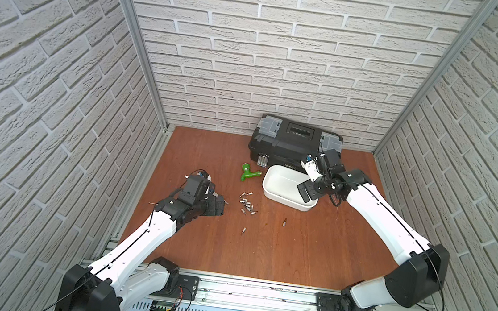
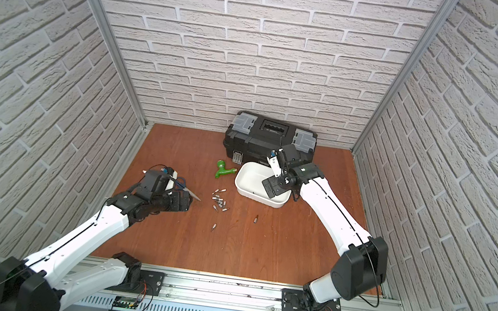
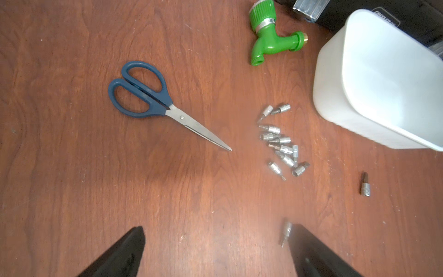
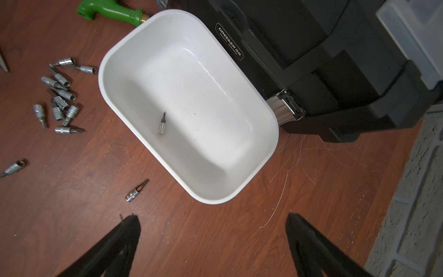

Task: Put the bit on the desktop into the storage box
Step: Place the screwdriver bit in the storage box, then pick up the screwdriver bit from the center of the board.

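One small bit (image 4: 162, 123), a silvery knurled socket end narrowing to a dark tip, is lying flat on the floor of the white storage box (image 4: 115, 91); the box is sitting on the desktop (image 4: 84, 156) just beside the black toolbox (image 4: 311, 48). The right gripper (image 4: 213, 217) is hovering over one end of the box with jaws spread wide and nothing between them; the left gripper (image 3: 218, 227) is likewise gaping empty over the desktop. A cluster of similar bits (image 3: 280, 146) is lying on the desktop near the box, a few strays apart.
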You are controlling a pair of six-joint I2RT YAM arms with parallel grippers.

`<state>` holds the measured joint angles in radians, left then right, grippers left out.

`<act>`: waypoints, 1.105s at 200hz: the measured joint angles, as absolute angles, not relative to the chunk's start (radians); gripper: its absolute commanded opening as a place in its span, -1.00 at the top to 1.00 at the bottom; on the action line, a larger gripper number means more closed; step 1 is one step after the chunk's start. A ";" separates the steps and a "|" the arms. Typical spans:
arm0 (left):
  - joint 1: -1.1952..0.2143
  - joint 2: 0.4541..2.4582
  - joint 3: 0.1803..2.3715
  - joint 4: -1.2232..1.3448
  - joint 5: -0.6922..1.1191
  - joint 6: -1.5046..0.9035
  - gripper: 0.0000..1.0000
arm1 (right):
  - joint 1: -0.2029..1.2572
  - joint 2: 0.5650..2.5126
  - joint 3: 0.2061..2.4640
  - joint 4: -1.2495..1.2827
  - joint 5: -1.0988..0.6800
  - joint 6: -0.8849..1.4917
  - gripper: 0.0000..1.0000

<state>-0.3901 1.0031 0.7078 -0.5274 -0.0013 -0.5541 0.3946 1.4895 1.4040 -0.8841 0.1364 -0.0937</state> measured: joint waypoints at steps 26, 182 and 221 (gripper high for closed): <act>-0.415 1.011 0.715 -0.532 -0.019 -0.554 -0.97 | 0.403 1.430 1.371 -0.880 0.101 -0.011 -0.99; -0.422 1.003 0.700 -0.529 -0.047 -0.562 -0.97 | 0.757 1.522 1.073 -0.754 0.214 0.508 -0.32; -0.422 1.003 0.700 -0.528 -0.047 -0.562 -0.97 | 0.764 1.576 0.977 -0.634 0.242 0.634 -0.14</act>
<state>-0.4221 1.0031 0.7002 -0.5282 -0.0475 -0.5621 0.7643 1.5761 0.9768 -0.6342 0.2420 0.6338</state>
